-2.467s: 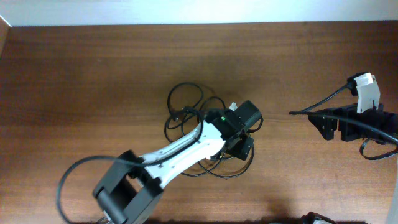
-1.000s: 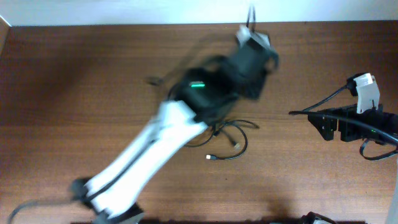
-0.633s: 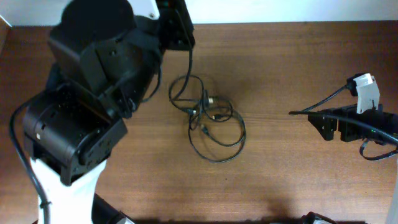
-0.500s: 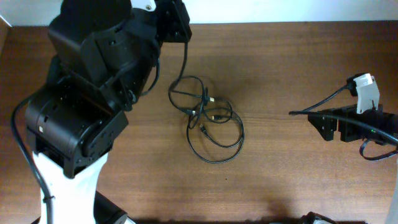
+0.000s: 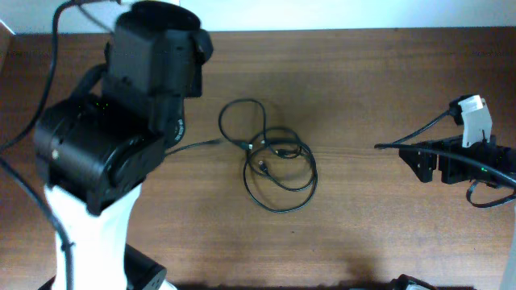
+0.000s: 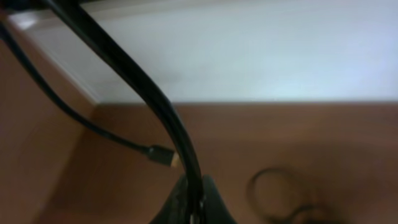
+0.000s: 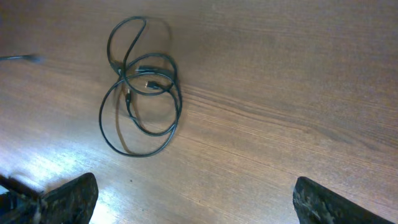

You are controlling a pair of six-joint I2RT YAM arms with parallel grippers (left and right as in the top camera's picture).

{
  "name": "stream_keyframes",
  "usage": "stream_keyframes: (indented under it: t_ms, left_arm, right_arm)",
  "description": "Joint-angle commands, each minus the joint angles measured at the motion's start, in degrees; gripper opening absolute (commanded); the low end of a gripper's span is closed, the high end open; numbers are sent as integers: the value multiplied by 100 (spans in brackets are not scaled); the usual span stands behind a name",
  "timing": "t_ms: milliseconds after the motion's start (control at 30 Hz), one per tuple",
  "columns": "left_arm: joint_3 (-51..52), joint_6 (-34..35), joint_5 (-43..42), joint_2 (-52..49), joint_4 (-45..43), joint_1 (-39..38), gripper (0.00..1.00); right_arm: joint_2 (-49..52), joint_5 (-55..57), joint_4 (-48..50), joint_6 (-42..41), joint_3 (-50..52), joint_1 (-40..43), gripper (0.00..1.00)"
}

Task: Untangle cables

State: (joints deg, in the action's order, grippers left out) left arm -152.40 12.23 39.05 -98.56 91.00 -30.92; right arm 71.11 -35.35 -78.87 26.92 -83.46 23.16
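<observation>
Two cables [image 5: 272, 159] lie as tangled black loops at the table's middle; the right wrist view shows them left of centre. My left gripper [image 6: 194, 202] is shut on a third black cable [image 6: 155, 99], lifted high over the table's left side. That cable's gold-tipped plug [image 6: 164, 157] hangs beside the jaws. In the overhead view its free end [image 5: 200, 145] comes out from under the left arm [image 5: 121, 137], which hides the gripper. My right gripper [image 7: 200, 202] stands open and holds nothing, well to the right of the loops.
The right arm [image 5: 455, 161] rests at the table's right edge with its own thicker black cable [image 5: 419, 133]. A white wall [image 6: 249, 50] borders the table's far edge. Bare wood [image 7: 280, 112] lies between the loops and the right gripper.
The left arm has swung left and toward the far side, dragging its held cable out of the pile. That cable's end now trails left of the loops. The right arm has not moved.
</observation>
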Motion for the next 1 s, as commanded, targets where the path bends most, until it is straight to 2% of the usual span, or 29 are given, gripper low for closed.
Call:
stream_keyframes:
  t_ms: [0,267,533,633,833,967]
  left_arm:
    - [15,334,658,-299,573,238,0]
    - [76,811,1174,-339,424,778,0]
    - [127,887,1075,-376,529,2229,0]
    - [192,1209,765,-376,529,3091,0]
    - [446,1222,98,-376,409,4588,0]
    - [868,1217,-699,-376,-11,5469,0]
  right_arm:
    - [4,-20,-7,-44,-76,11,99]
    - [4,-17,-24,-44,-76,11,99]
    - [4,-17,-22,-42,-76,11,99]
    - [4,-15,-22,-42,-76,11,99]
    - [4,-15,-22,-42,-76,11,99]
    - [4,-15,-22,-42,-76,11,99]
